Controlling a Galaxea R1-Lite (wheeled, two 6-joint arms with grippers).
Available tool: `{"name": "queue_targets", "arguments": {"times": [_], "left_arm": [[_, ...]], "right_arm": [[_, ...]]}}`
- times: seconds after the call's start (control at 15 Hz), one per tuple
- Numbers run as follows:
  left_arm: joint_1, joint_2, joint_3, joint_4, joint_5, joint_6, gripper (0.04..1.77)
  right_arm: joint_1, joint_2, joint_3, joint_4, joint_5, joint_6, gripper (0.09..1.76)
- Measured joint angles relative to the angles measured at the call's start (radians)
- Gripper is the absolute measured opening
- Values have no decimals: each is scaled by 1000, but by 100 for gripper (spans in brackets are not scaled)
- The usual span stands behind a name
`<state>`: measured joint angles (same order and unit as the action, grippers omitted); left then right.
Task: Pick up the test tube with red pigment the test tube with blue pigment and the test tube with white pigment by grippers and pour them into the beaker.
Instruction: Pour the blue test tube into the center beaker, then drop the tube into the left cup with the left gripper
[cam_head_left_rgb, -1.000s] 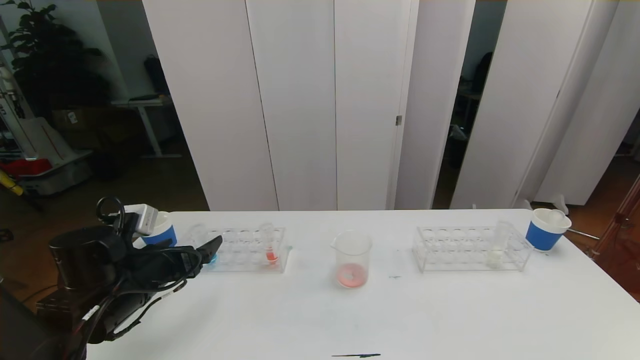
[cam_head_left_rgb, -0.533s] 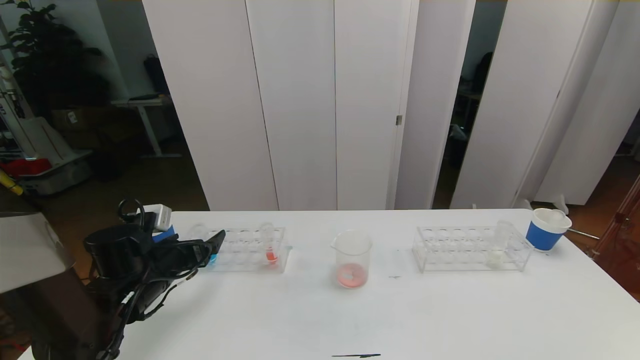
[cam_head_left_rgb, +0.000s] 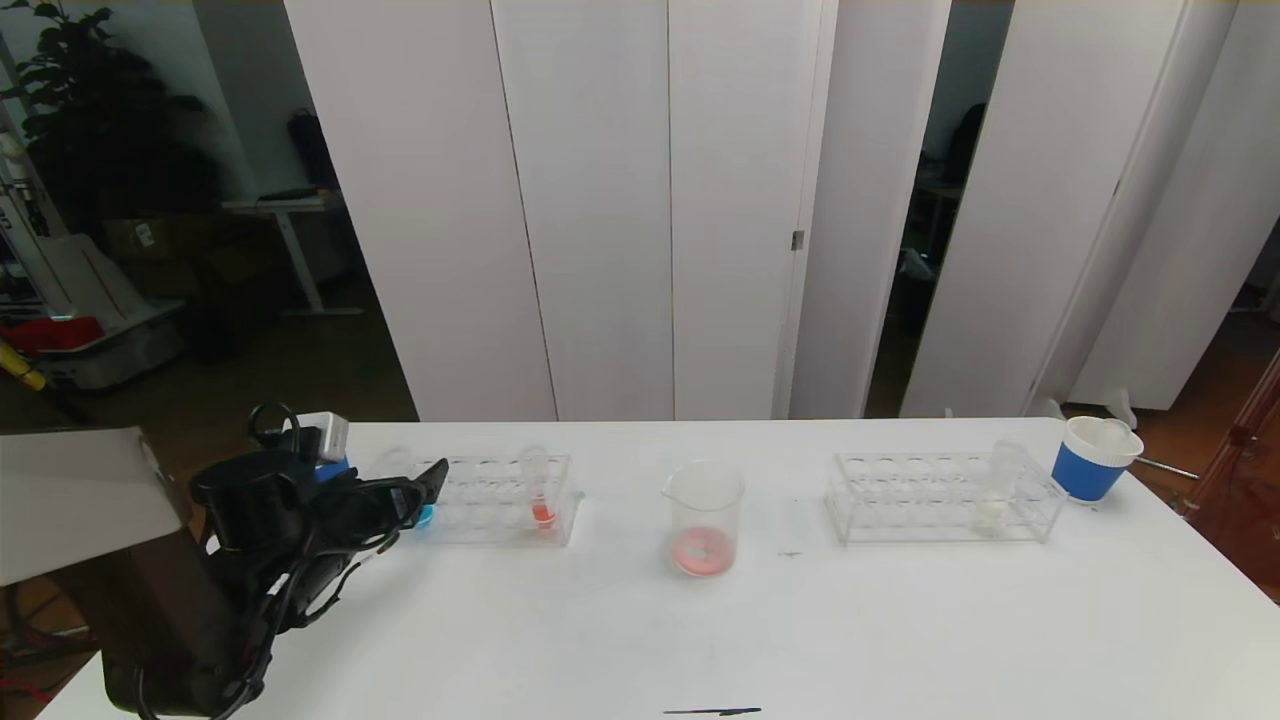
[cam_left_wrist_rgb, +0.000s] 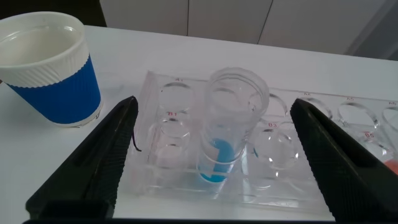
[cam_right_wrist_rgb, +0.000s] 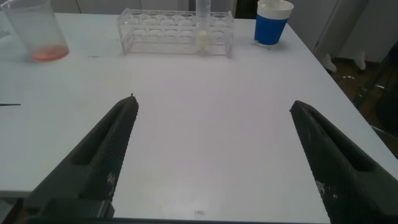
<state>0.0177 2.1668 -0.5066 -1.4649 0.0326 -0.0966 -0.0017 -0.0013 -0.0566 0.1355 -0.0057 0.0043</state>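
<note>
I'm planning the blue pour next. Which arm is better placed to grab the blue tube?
Left, probably. The left gripper is open with its jaws on either side of the blue tube, which stands upright in the left rack. The right gripper hangs open over bare table, far from it.

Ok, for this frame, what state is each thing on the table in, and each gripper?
test tube with blue pigment: upright in left rack, between open fingers
left gripper: open, ungrasped
test tube with white pigment: upright in right rack
beaker: upright, red liquid at bottom
right gripper: open, over bare table
</note>
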Motion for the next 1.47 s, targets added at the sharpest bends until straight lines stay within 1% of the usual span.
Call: {"name": "queue_targets", "arguments": {"times": [0.07, 0.13, 0.2, 0.27, 0.33, 0.4, 0.47, 0.53, 1.13, 1.47], "left_arm": [[0, 4, -7, 0, 1, 0, 170], [0, 7, -15, 0, 0, 0, 151], [0, 9, -20, 0, -5, 3, 113], [-2, 11, -24, 1, -11, 9, 68], [-6, 14, -28, 0, -8, 17, 42], [-9, 17, -29, -2, -5, 25, 42], [-13, 20, -31, -4, -3, 29, 67], [-14, 23, -31, -13, -3, 30, 56], [-19, 19, -35, -19, -11, 38, 56], [-23, -47, -44, 3, -14, 37, 56]], "right_arm": [[0, 0, 0, 0, 0, 0, 175], [0, 0, 0, 0, 0, 0, 175], [0, 0, 0, 0, 0, 0, 175], [0, 0, 0, 0, 0, 0, 175], [0, 0, 0, 0, 0, 0, 175], [0, 0, 0, 1, -1, 0, 175], [0, 0, 0, 0, 0, 0, 175], [0, 0, 0, 0, 0, 0, 175], [0, 0, 0, 0, 0, 0, 175], [0, 0, 0, 0, 0, 0, 175]]}}
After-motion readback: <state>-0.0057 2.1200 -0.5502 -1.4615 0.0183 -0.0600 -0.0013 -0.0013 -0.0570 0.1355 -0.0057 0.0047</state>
